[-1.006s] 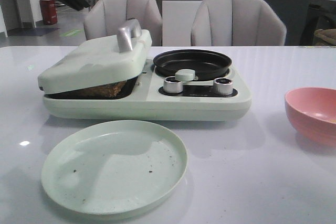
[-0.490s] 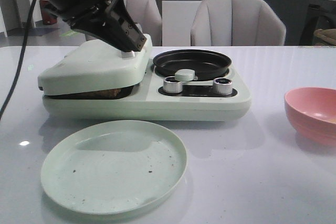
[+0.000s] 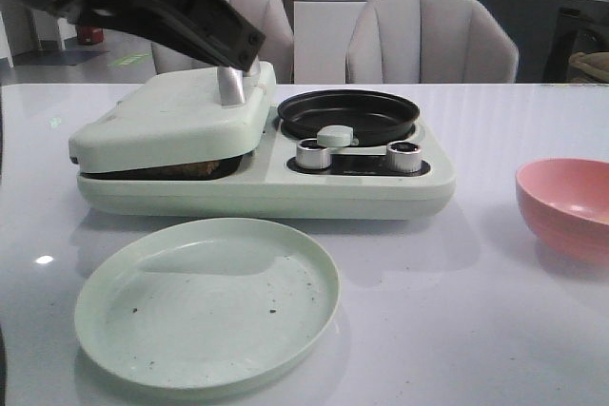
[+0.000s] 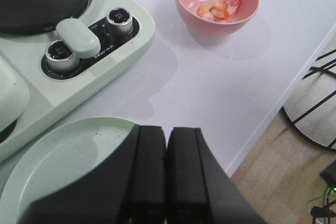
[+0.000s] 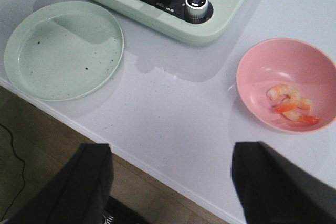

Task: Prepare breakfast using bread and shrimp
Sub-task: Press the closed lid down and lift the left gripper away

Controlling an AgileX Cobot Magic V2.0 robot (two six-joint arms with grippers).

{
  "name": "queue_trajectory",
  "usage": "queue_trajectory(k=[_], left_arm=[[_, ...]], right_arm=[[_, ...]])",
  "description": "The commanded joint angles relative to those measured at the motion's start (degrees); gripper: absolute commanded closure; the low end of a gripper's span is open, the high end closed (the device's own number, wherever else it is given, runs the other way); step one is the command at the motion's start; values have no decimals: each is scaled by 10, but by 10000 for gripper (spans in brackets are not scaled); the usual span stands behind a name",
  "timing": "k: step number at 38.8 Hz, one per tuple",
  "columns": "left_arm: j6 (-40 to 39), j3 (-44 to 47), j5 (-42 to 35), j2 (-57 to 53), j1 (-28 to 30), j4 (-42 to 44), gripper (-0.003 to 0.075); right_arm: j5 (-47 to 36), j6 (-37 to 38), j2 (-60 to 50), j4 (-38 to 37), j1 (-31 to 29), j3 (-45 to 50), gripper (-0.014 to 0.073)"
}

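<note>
Under the nearly closed lid [image 3: 171, 116] of the pale green breakfast maker [image 3: 362, 187], a brown edge of bread [image 3: 188, 169] shows in the gap. My left gripper [image 3: 245, 50] is nearly shut and empty, in front of the lid's silver handle [image 3: 228, 86]. In the left wrist view this gripper [image 4: 167, 129] hovers over the rim of the green plate [image 4: 52, 161]. The shrimp [image 5: 291, 104] lie in the pink bowl [image 5: 273, 61] at the right, and that shrimp [image 4: 218, 8] also shows in the left wrist view. My right gripper [image 5: 170, 150] is open and empty above the table's near edge, outside the front view.
An empty green plate [image 3: 207, 301] with dark crumbs lies in front of the maker. The maker's round black pan [image 3: 347, 113] is empty, with two silver knobs [image 3: 312, 153] before it. The pink bowl [image 3: 566, 206] stands at the right edge. Two grey chairs stand behind the table.
The lid, tilted up a second ago, has come down onto the bread under my left gripper. The gripper has since moved off the handle.
</note>
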Motion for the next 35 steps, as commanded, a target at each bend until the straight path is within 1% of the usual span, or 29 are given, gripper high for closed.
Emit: queue_trajectory(k=[1, 12, 16, 22, 26, 30, 35], left_arm=[[1, 8, -51, -50, -13, -8, 621], [1, 53, -51, -126, -20, -8, 621], [1, 53, -60, -128, -20, -8, 621], [1, 53, -64, -125, -20, -8, 621], [1, 53, -64, -125, -20, -8, 621], [1, 53, -64, -125, -20, -8, 621], [1, 53, -64, -125, -20, -8, 621]], right_arm=[[-40, 0, -2, 2, -1, -16, 16], [-64, 0, -2, 2, -1, -16, 16], [-86, 0, -2, 2, -1, -16, 16], [-97, 0, -2, 2, -1, -16, 16], [-105, 0, 5, -24, -1, -17, 16], [-99, 17, 30, -42, -13, -31, 16], [-67, 18, 87, -43, -48, -66, 16]])
